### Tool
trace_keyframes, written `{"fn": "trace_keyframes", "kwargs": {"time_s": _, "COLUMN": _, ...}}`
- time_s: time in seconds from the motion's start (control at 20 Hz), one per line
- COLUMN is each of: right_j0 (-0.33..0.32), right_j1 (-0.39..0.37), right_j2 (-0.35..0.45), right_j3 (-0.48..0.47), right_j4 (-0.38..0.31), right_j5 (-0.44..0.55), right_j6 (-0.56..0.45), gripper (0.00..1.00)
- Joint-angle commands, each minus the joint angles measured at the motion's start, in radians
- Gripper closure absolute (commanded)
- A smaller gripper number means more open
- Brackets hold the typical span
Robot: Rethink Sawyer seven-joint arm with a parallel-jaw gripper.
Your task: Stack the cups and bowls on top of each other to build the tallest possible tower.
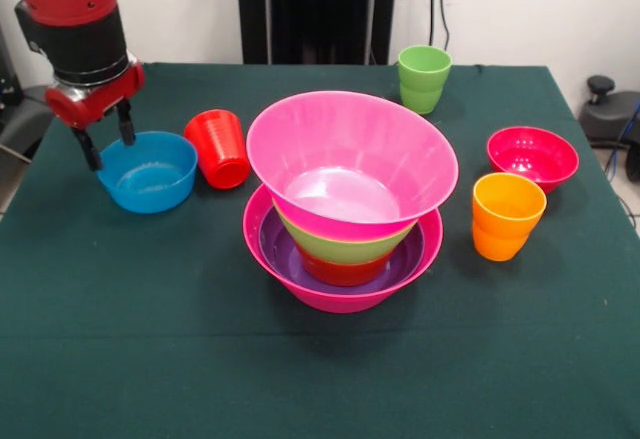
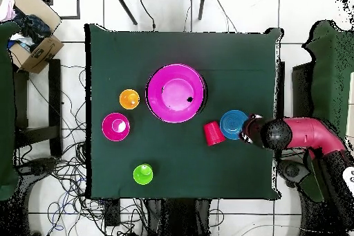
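Nearest the camera stands the tower [image 1: 343, 221]: a pink base bowl holding purple, red and green bowls, with a second pink bowl [image 1: 350, 159] sitting tilted on top. At the bench's edge the gripper [image 1: 107, 131] is spread, its fingers apparently astride the rim of the blue bowl [image 1: 148, 171], though the contact is hard to judge. The red cup [image 1: 220, 147] lies touching that bowl, so lifting may knock it rolling. The tilted top bowl could slide off under added load.
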Motion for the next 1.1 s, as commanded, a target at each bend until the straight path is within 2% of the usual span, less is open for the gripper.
{"fn": "trace_keyframes", "kwargs": {"time_s": 0.05, "right_j0": 0.031, "right_j1": -0.005, "right_j2": -0.063, "right_j3": -0.043, "right_j4": -0.03, "right_j5": 0.147, "right_j6": -0.284, "gripper": 0.0}}
{"fn": "trace_keyframes", "kwargs": {"time_s": 0.5, "right_j0": -0.002, "right_j1": 0.002, "right_j2": -0.011, "right_j3": 0.012, "right_j4": 0.005, "right_j5": 0.125, "right_j6": -0.285, "gripper": 0.0}}
{"fn": "trace_keyframes", "kwargs": {"time_s": 0.7, "right_j0": -0.002, "right_j1": 0.008, "right_j2": -0.005, "right_j3": 0.031, "right_j4": 0.026, "right_j5": 0.11, "right_j6": -0.24, "gripper": 0.0}}
{"fn": "trace_keyframes", "kwargs": {"time_s": 1.1, "right_j0": -0.042, "right_j1": 0.034, "right_j2": 0.073, "right_j3": 0.071, "right_j4": 0.057, "right_j5": 0.086, "right_j6": -0.348, "gripper": 0.0}}
